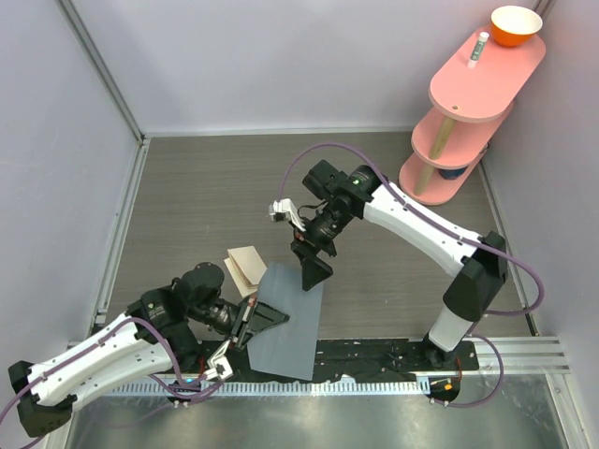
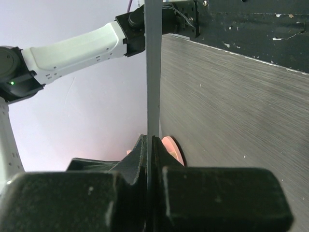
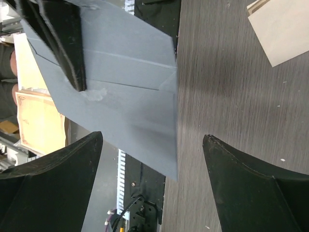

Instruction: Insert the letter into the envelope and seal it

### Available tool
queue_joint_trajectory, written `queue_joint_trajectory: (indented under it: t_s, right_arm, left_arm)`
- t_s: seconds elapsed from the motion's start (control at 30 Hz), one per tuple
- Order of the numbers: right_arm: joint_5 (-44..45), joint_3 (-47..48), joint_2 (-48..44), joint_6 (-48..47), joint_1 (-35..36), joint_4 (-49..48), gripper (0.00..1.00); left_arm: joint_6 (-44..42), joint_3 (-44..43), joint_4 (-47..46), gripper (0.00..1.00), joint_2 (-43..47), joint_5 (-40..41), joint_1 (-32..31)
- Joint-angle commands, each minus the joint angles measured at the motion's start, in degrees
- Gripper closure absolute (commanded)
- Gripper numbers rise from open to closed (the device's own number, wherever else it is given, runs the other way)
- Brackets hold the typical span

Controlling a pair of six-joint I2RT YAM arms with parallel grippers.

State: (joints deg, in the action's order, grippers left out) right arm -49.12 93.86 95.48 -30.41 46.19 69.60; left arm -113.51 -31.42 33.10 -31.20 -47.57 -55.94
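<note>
Found the left gripper (image 1: 251,325) clamped fully shut on the left edge of the envelope (image 1: 292,323). Confirmed in the left wrist view, showing the paper edge-on and nipped between both fingers. Located the envelope at the near side of the table (image 1: 206,196), between the two arms, with its near end over the black base plate (image 1: 374,354). Found the right gripper (image 1: 314,267) spread wide, holding nothing, poised above the envelope's far edge. Noted the letter (image 1: 246,267) lying flat on the table just beside the envelope's far left corner, touched by neither gripper. Judged insertion not yet begun.

Cannot tell from these views whether the pinch takes the flap alone or the whole body; possibly the flap only.

Risks recorded:
- Slipping or pivoting of the envelope in the pinch, owing to a narrow hold on one edge of limp paper.
- Creasing or tearing at the held edge, given any pull from the right side against a fixed left clamp.
- Closing of the pocket mouth through sagging paper, leaving no way in for the letter.
- Failure to lift the letter, owing to a thin sheet lying flush on the table; scraping of fingertips likely.
- Collision of the two grippers, given close working over one small envelope.
</note>
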Motion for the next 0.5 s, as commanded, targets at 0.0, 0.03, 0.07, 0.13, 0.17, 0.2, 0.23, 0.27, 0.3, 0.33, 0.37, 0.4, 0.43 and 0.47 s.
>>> queue_joint_trajectory:
  t_s: [0.0,0.03,0.07,0.13,0.17,0.2,0.23,0.27,0.3,0.33,0.37,0.4,0.43,0.47]
  right_arm:
    - [-2.30,1.68,1.64,-1.84,0.21,2.13,0.07]
    - [-1.94,1.24,1.72,-2.02,0.12,1.77,0.07]
    - [-1.85,0.97,1.99,-2.19,0.21,1.76,0.07]
    - [-2.81,1.23,2.95,-2.45,0.21,2.29,0.07]
    - [-4.39,1.67,3.30,-2.54,0.39,2.81,0.09]
    - [-5.45,2.46,3.83,-2.81,0.47,4.04,0.16]
    - [-6.33,2.72,3.92,-2.81,0.56,4.48,0.20]
    - [-7.90,2.81,3.92,-2.72,0.65,4.92,0.22]
    - [-8.44,2.55,3.75,-2.11,0.74,4.93,0.26]
    - [-9.05,2.29,3.49,-1.41,0.74,5.01,0.28]
    - [-10.45,1.85,3.31,-0.45,0.74,4.93,0.32]
    - [-10.90,0.46,3.13,-0.35,0.74,4.84,0.34]
    - [-11.25,-0.34,2.78,-0.26,0.83,4.75,0.37]
    - [-11.61,-0.96,2.69,-0.35,0.74,4.75,0.43]
  left_arm:
    - [-13.31,-1.54,-0.06,1.00,0.70,-3.40,-0.31]
    - [-13.49,-1.54,-0.14,1.00,0.62,-3.84,-0.31]
    - [-13.75,-1.54,-0.06,1.00,0.35,-3.93,-0.39]
    - [-14.19,-1.89,-0.06,1.00,-0.09,-3.58,-0.39]
    - [-14.19,-1.98,-0.06,1.00,-0.35,-3.49,-0.40]
    - [-14.19,-2.15,-0.06,1.00,-0.44,-3.32,-0.40]
    - [-14.10,-2.15,-0.14,1.00,-0.44,-3.14,-0.40]
    - [-13.93,-2.15,-0.06,1.00,-0.09,-2.88,-0.48]
    - [-13.23,-1.98,-0.14,1.00,0.09,-2.79,-0.40]
    - [-12.79,-1.81,-0.40,1.00,0.26,-2.70,-0.40]
    - [-12.26,-1.80,-0.41,1.00,0.44,-2.88,-0.48]
    - [-11.65,-1.63,-0.41,1.00,0.79,-2.96,-0.40]
    - [-11.56,-1.54,-0.49,1.00,0.96,-2.88,-0.40]
    - [-11.64,-1.37,-0.49,1.00,1.05,-2.53,-0.40]
